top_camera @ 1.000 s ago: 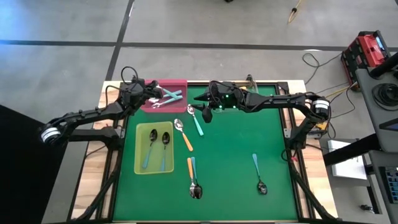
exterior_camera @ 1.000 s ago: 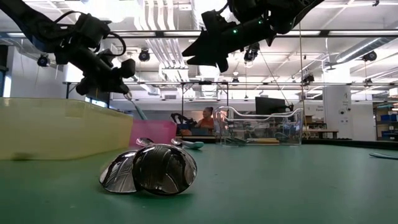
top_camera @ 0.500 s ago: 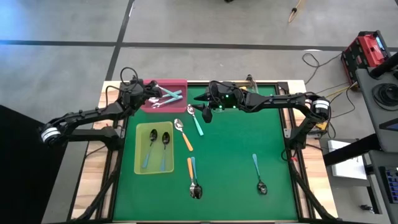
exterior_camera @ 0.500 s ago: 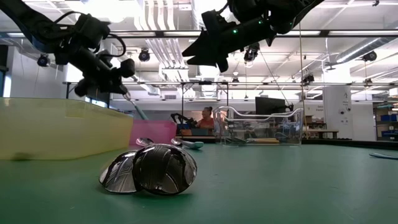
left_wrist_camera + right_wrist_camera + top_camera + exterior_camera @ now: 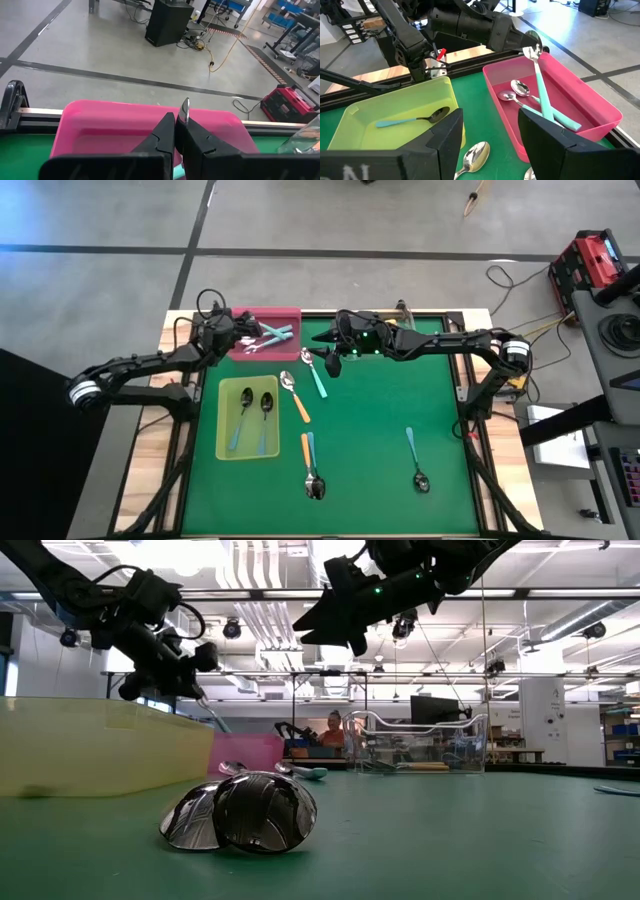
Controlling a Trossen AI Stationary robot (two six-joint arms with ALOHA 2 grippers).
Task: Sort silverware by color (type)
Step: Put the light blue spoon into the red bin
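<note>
Table top (image 5: 380, 430) covered in matt green felt-like cloth, pale bare wood edge (image 5: 160, 450) showing at the left side. Spoons (image 5: 292, 395): mirror-polished metal bowls, slim smooth plastic handles in orange, teal, light blue; two bowls (image 5: 245, 812) up close in low view, glossy, reflecting the room. Pink tray (image 5: 580, 107) opaque smooth plastic, slight sheen. Yellow-green tray (image 5: 395, 112) translucent plastic, satin finish. Clear tray (image 5: 420, 745) transparent glossy plastic. Right gripper (image 5: 490, 137) fingers matt black plastic, faintly textured. Left gripper (image 5: 176, 137) fingers same matt black, clamping a shiny metal spoon bowl (image 5: 185, 110). Floor (image 5: 300, 220) smooth grey concrete, dull sheen
</note>
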